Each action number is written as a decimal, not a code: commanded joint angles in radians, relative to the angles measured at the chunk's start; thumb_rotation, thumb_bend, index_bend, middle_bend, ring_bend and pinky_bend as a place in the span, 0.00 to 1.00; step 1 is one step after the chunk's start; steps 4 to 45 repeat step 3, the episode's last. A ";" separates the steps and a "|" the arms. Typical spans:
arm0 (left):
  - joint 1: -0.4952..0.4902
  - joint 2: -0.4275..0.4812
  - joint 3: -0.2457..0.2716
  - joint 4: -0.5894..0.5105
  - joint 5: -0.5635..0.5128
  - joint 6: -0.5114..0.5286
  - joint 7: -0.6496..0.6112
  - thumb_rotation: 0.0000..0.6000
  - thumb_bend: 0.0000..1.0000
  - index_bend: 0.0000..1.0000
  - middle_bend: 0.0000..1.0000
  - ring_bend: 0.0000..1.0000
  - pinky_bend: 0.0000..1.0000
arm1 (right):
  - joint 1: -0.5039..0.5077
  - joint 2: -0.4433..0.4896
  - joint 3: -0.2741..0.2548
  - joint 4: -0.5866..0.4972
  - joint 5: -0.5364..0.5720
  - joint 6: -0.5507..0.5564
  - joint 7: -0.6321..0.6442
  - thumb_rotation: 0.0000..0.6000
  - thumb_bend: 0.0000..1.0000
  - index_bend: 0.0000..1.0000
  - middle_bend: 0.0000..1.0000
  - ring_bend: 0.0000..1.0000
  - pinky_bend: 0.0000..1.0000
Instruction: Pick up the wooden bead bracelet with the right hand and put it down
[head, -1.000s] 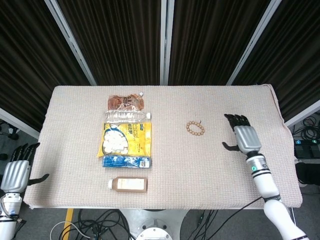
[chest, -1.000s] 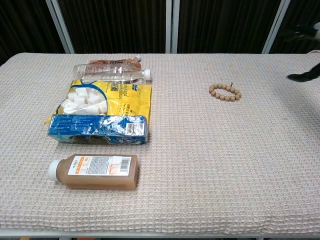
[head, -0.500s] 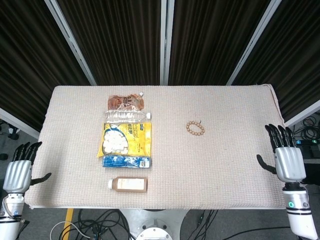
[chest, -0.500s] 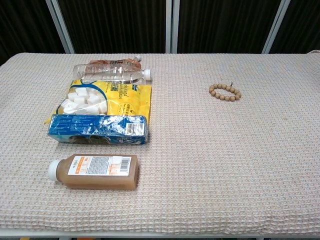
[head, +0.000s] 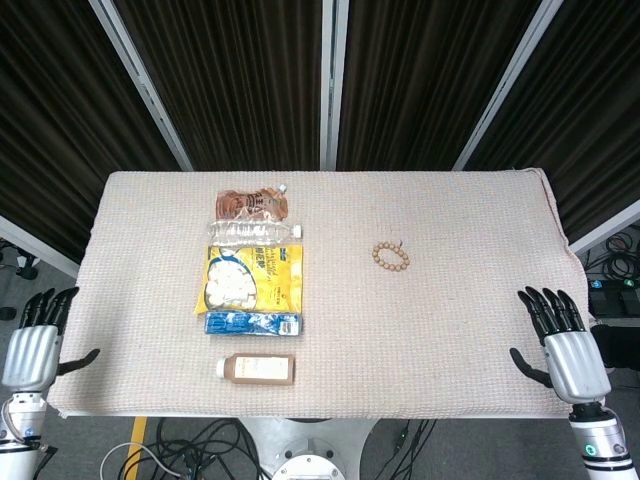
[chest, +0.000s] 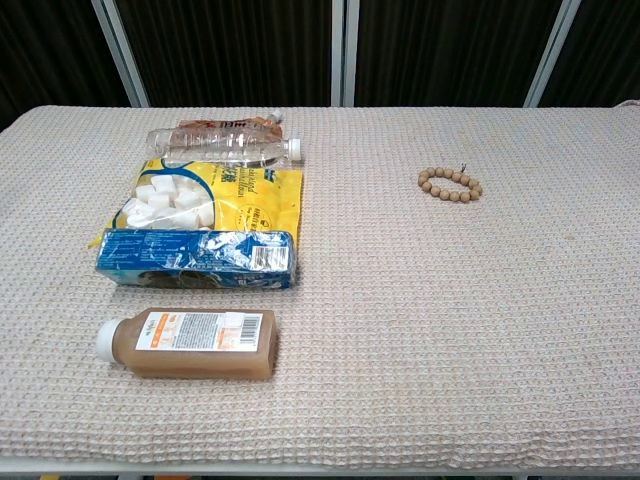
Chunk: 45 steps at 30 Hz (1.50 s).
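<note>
The wooden bead bracelet (head: 391, 256) lies flat on the table cloth, right of centre; the chest view shows the bracelet (chest: 450, 185) at the upper right. My right hand (head: 566, 345) hovers at the table's front right corner, fingers spread, holding nothing, far from the bracelet. Beyond the table's front left corner is my left hand (head: 32, 345), also with its fingers apart and holding nothing. Neither hand appears in the chest view.
A column of items lies left of centre: a brown pouch (head: 251, 204), a clear bottle (head: 252, 232), a yellow bag (head: 251, 278), a blue packet (head: 252, 323) and a brown drink bottle (head: 257, 369). The woven cloth (head: 420, 330) covers the table.
My right hand has pulled back from beside the bracelet to the table's front right corner. The bracelet has not moved. The left hand has barely shifted.
</note>
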 joint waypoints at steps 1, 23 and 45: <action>0.000 0.001 0.002 0.002 -0.003 -0.007 -0.003 1.00 0.00 0.10 0.13 0.03 0.06 | 0.034 0.024 -0.047 -0.012 0.039 0.011 0.033 0.93 0.21 0.00 0.06 0.00 0.00; 0.001 -0.001 0.002 0.005 -0.005 -0.009 -0.004 1.00 0.00 0.10 0.13 0.03 0.06 | 0.049 0.030 -0.068 -0.015 0.049 0.016 0.041 0.93 0.21 0.00 0.06 0.00 0.00; 0.001 -0.001 0.002 0.005 -0.005 -0.009 -0.004 1.00 0.00 0.10 0.13 0.03 0.06 | 0.049 0.030 -0.068 -0.015 0.049 0.016 0.041 0.93 0.21 0.00 0.06 0.00 0.00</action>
